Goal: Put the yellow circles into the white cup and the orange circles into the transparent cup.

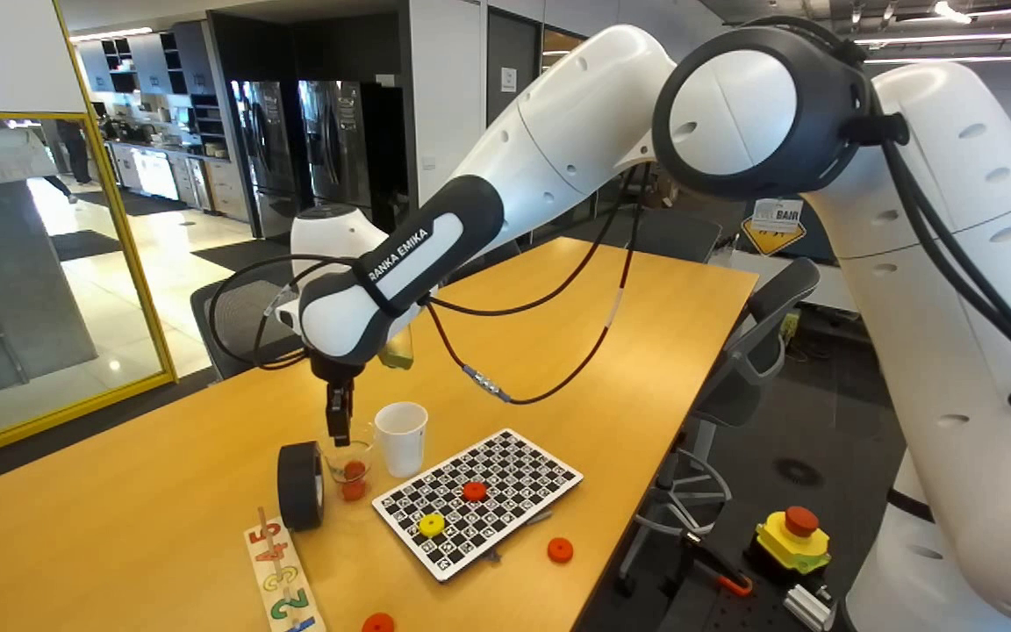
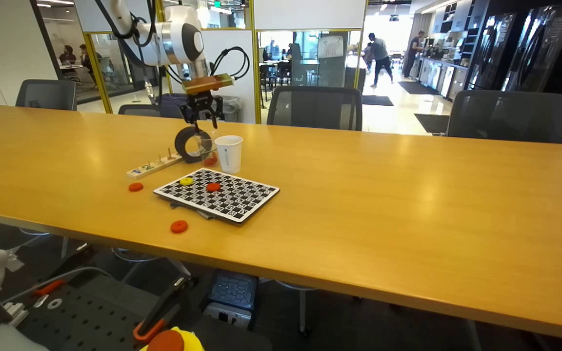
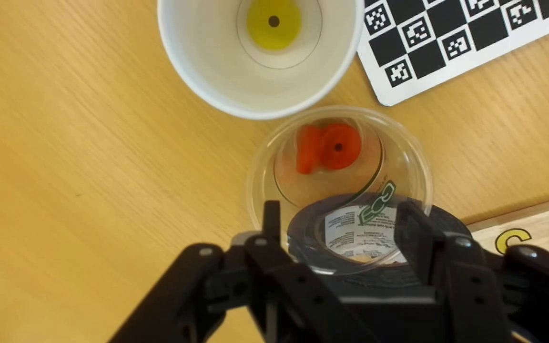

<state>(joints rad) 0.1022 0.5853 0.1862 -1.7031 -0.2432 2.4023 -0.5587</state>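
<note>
My open, empty gripper (image 3: pixel 336 214) is above the transparent cup (image 3: pixel 378 204); it also shows in both exterior views (image 1: pixel 340 430) (image 2: pixel 206 126). Two orange circles (image 3: pixel 339 146) lie inside that cup, one on its edge. The white cup (image 3: pixel 193 62) stands upright beside it, also in both exterior views (image 1: pixel 402 443) (image 2: pixel 230 156). A yellow circle (image 3: pixel 273 28) lies inside the white cup. Another yellow circle (image 1: pixel 432 525) and an orange circle (image 1: pixel 474 491) lie on the checkerboard (image 1: pixel 519 465). Two more orange circles (image 1: pixel 560 550) (image 2: pixel 135 186) lie on the table.
A black tape roll (image 1: pixel 295 491) stands on edge close beside the transparent cup, under my fingers in the wrist view (image 3: pixel 303 228). A wooden number strip with pegs (image 1: pixel 282 570) lies near it. The checkerboard lies beside the cups, with a grey object partly under it.
</note>
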